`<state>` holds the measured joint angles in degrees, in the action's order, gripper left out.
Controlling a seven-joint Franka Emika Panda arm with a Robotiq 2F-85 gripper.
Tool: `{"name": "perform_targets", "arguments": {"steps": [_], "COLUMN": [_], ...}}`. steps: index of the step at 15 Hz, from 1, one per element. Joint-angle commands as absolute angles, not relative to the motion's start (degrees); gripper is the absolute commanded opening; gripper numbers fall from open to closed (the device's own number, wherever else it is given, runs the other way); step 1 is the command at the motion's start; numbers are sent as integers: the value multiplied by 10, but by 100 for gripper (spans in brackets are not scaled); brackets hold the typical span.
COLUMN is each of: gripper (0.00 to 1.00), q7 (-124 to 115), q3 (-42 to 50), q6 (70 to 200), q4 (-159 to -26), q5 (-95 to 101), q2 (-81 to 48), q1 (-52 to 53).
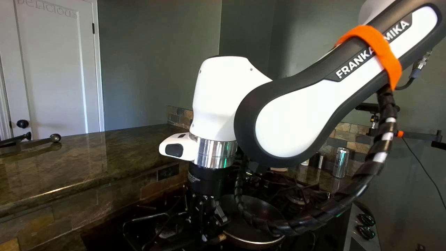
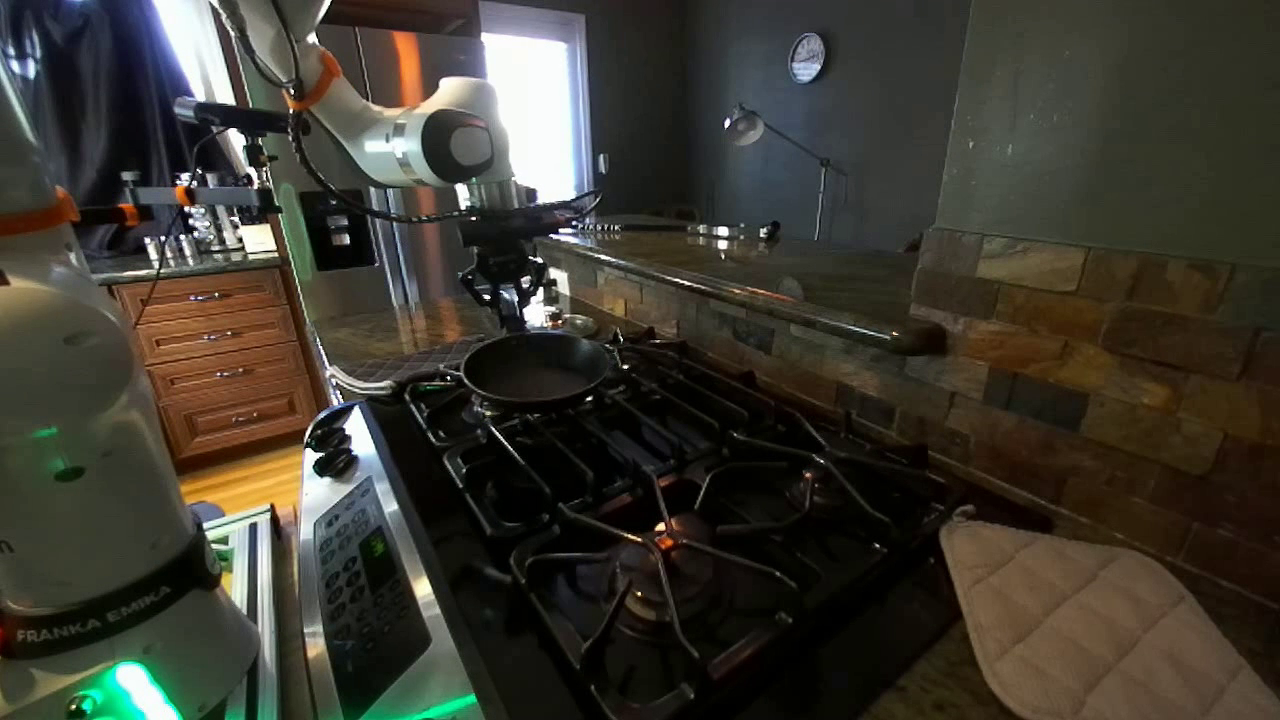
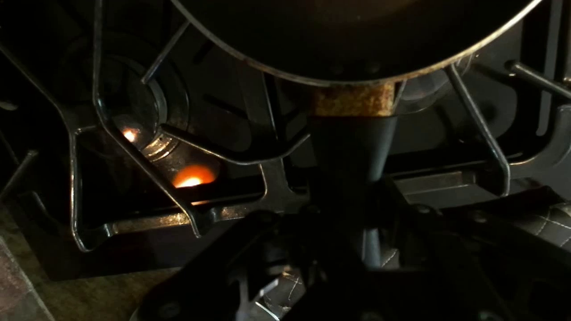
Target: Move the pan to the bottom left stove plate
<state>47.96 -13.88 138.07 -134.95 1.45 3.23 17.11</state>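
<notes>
My gripper (image 3: 350, 205), foremost in the wrist view, has its fingers (image 3: 397, 196) clenched on the handle (image 3: 352, 142), the pan (image 3: 357, 44) just beyond them.

Dk rnd pan (image 2: 537, 374) faces up over stove (image 2: 640, 520).

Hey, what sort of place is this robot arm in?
Most likely a home kitchen. What shows it: a black stovetop with metal grates, a dark round shallow frying pan, and a tall silver metal refrigerator.
</notes>
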Motion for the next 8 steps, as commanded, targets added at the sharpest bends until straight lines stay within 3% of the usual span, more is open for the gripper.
{"name": "perform_targets", "arguments": {"steps": [1,8], "gripper": [8,8], "q7": [444,394], "q3": [-149,-164], "q6": [1364,1338], "q4": [-1343,-1314], "q5": [12,26], "q2": [30,16], "q1": [173,178]}}
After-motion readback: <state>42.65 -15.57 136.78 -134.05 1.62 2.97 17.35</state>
